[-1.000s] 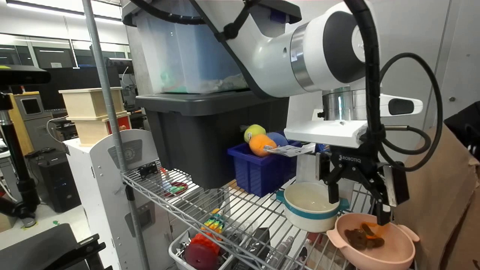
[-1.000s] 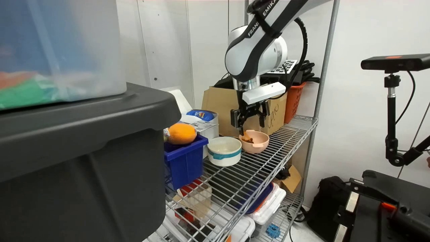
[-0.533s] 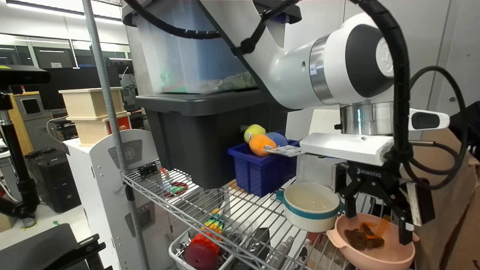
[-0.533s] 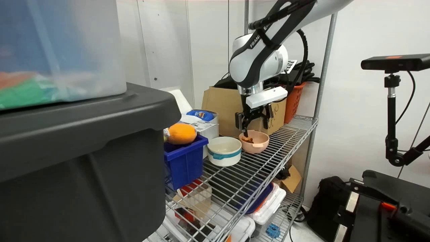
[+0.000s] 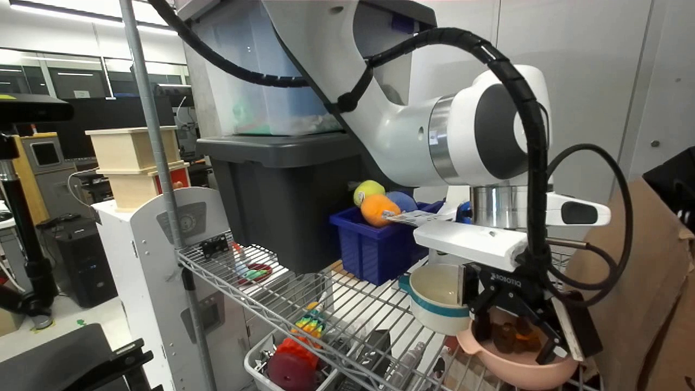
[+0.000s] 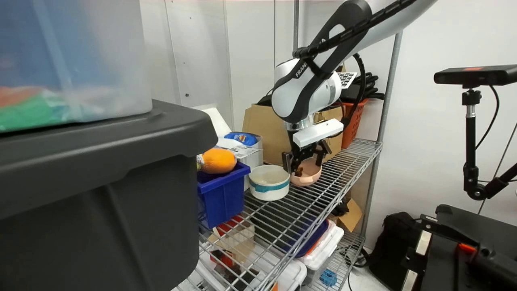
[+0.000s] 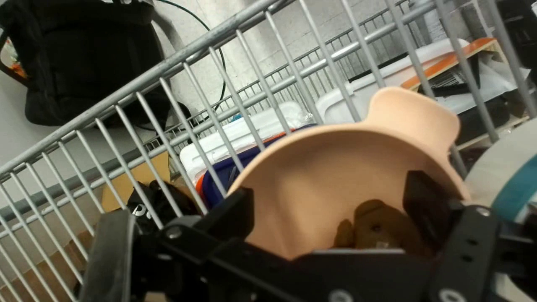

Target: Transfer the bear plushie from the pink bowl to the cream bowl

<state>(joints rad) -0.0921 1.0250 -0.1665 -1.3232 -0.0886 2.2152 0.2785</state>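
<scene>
The brown bear plushie [image 5: 505, 338] lies in the pink bowl [image 5: 521, 373]; it also shows in the wrist view [image 7: 373, 222], partly hidden by my gripper. My gripper [image 5: 513, 345] is open, its fingertips lowered inside the pink bowl. In the wrist view the gripper [image 7: 329, 195] has the plushie between its fingers, close to the right finger; I cannot tell whether they touch. The left finger stands apart, near the bowl's rim. The cream bowl [image 5: 437, 312] with its teal band stands right beside the pink bowl. Both bowls show in an exterior view [image 6: 270, 190].
A dark blue bin [image 5: 369, 250] with toy fruit stands beyond the cream bowl, next to a large dark tote [image 5: 282, 206]. A cardboard box [image 6: 266, 129] stands behind the pink bowl. Everything rests on a wire shelf [image 7: 268, 71] with an open front edge.
My open gripper has come down into the pink bowl, first away from and then back toward the cream bowl. The pink bowl has shifted slightly toward the cream bowl, which moved very slightly.
</scene>
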